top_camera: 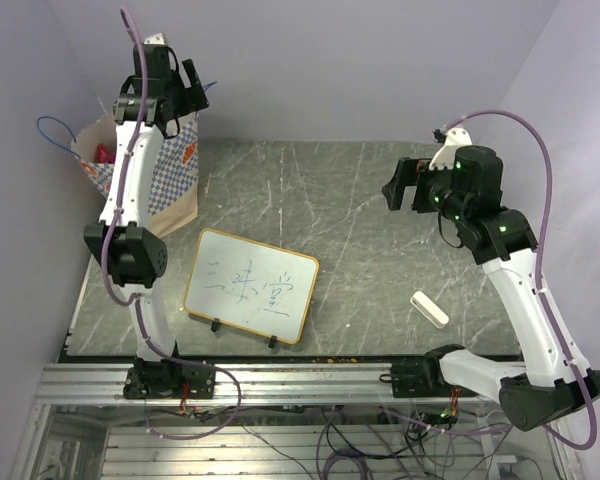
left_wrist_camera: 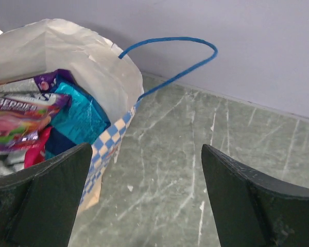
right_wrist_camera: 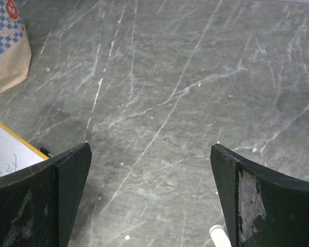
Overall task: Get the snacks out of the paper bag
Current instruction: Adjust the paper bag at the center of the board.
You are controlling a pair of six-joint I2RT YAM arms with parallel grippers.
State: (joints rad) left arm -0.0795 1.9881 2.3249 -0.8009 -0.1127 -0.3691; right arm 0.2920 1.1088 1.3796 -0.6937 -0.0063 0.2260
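Gaping wide — left end effector (left_wrist_camera: 146,150) holds nothing, near the paper bag (left_wrist_camera: 109,77).

place: robot lab | evidence: aluminium rail (top_camera: 300,382), loose cables (top_camera: 330,440), plain walls (top_camera: 330,60)

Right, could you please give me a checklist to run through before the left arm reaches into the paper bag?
1. Left gripper open: ok.
2. Paper bag upright, mouth open: ok.
3. Snacks showing at the top: ok.
4. Left gripper over the bag's mouth: not ok, aimed beside the rim.
5. Blue cord handle clear of the fingers: ok.
6. Right gripper open, away from the bag: ok.
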